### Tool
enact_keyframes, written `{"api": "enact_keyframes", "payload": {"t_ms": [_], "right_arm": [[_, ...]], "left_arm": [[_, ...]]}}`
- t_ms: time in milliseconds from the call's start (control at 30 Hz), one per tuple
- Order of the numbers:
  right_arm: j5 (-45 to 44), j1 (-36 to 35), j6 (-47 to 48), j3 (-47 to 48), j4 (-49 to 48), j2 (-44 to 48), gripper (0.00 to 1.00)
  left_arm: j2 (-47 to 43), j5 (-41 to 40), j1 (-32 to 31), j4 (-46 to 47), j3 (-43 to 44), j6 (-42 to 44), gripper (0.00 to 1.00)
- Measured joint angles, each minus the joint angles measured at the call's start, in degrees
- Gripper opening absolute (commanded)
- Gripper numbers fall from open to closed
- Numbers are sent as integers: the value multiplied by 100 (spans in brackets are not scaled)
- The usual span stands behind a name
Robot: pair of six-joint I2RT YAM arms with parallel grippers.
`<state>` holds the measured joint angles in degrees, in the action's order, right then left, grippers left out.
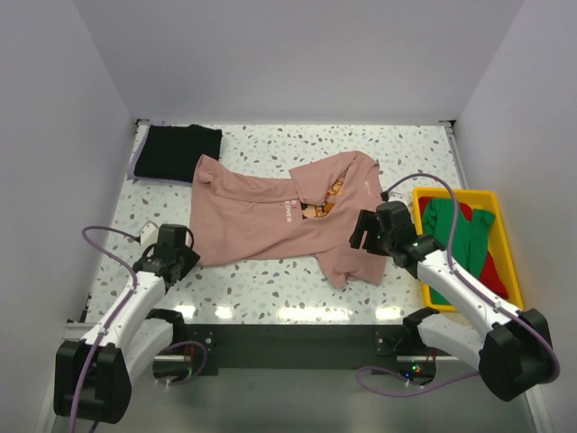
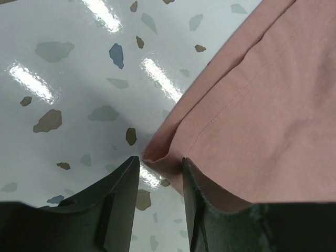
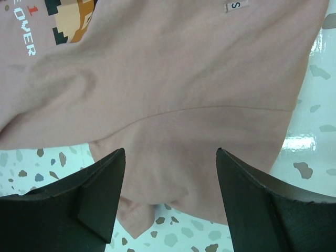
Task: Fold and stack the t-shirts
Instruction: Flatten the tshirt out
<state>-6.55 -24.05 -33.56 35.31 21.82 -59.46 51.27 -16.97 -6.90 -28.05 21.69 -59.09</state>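
A dusty-pink t-shirt (image 1: 270,221) lies spread and rumpled across the middle of the table, its pixel figures and white text partly covered by a fold. My left gripper (image 1: 183,255) is at the shirt's lower left corner. In the left wrist view that gripper (image 2: 160,160) is open, with the cloth corner (image 2: 153,156) between its fingertips and not pinched. My right gripper (image 1: 365,230) hangs wide open over the shirt's right sleeve (image 3: 184,173), holding nothing. A folded black t-shirt (image 1: 176,152) lies at the back left. Green (image 1: 449,236) and red (image 1: 492,268) t-shirts lie in the bin.
A yellow plastic bin (image 1: 460,192) stands at the table's right edge, just right of my right arm. White walls close in the table on the left, back and right. Bare terrazzo (image 1: 270,289) shows along the near edge.
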Motion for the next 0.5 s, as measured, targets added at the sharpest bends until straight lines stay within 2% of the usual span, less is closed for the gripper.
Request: {"api": "enact_keyframes", "payload": {"t_ms": [500], "right_arm": [[-15, 0, 83, 2, 109, 2, 73]], "left_arm": [[-503, 13, -61, -105, -136, -238, 45]]}}
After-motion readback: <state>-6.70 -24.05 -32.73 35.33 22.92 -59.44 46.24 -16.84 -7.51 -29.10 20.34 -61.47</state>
